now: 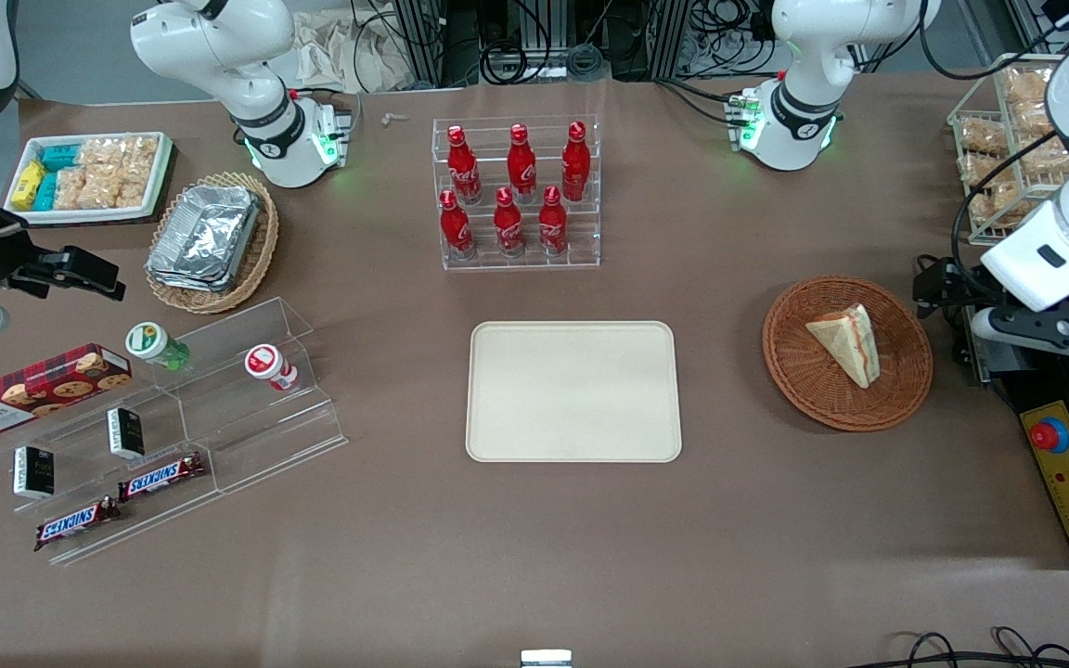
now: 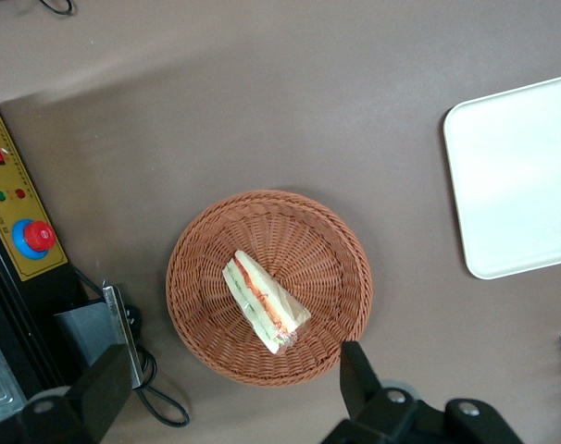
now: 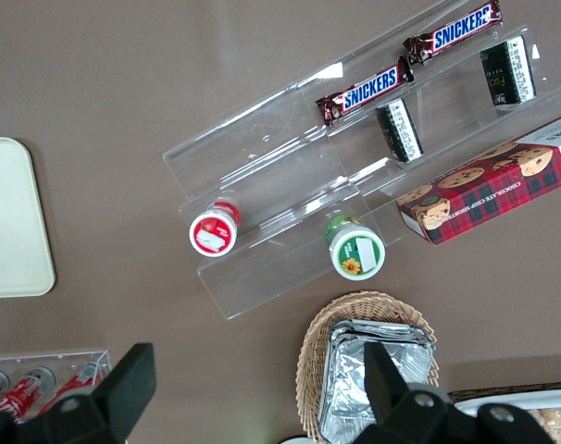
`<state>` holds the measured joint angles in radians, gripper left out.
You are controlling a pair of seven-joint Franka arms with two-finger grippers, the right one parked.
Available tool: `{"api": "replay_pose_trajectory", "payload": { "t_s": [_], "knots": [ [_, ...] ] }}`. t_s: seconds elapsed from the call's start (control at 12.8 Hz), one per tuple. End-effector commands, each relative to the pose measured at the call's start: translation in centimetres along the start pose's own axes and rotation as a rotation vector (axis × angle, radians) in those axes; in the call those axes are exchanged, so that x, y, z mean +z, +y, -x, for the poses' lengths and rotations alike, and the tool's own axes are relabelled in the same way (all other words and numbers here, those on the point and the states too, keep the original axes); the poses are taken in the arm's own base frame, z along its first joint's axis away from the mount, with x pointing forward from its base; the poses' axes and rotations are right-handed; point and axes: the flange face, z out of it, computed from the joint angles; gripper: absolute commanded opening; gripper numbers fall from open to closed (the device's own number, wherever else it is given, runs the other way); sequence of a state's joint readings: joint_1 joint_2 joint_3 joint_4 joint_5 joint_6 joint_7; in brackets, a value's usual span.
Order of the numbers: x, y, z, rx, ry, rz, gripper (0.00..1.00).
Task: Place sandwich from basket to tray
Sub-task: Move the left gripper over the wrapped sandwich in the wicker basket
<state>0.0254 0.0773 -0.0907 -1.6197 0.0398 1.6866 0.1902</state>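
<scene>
Sandwich in basket, pick not yet begun.
Front view: we note the sandwich [image 1: 845,343] lying in the basket [image 1: 847,353] near the bench's working-arm end; bare bench separates it from the empty tray [image 1: 574,391].
Left wrist view: the end effector [image 2: 234,393] hovers open above the sandwich [image 2: 265,301]; we judge its fingers could snag the basket [image 2: 268,288] rim or squash the soft bread.

Sandwich [image 1: 845,343]: in the basket [image 1: 847,353], lying on its weave.
Basket: beside the tray [image 1: 573,391], toward the working arm's end of the table [image 1: 534,557], well apart from it.
Gripper [image 2: 234,388]: high above the basket, fingers spread apart.
Bottle rack [image 1: 518,193]: farther from the front camera than the tray.
</scene>
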Motion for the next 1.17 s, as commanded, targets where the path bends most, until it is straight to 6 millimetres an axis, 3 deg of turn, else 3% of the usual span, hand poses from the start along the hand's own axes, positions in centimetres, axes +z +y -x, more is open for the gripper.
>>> {"api": "replay_pose_trajectory", "payload": {
  "t_s": [0.0,0.23,0.39,0.63,0.94,1.1],
  "knots": [
    [-0.1,-0.5,-0.4,0.01,-0.028,0.0,1.0],
    [-0.6,-0.4,-0.8,-0.002,-0.029,0.005,1.0],
    [0.8,-0.1,-0.4,-0.076,-0.075,0.018,1.0],
    [4.6,0.4,1.6,-0.212,-0.111,0.026,1.0],
    [12.2,1.4,6.3,-0.338,-0.028,-0.003,1.0],
    [15.4,1.2,7.2,-0.456,-0.026,-0.006,1.0]
  ]
}}
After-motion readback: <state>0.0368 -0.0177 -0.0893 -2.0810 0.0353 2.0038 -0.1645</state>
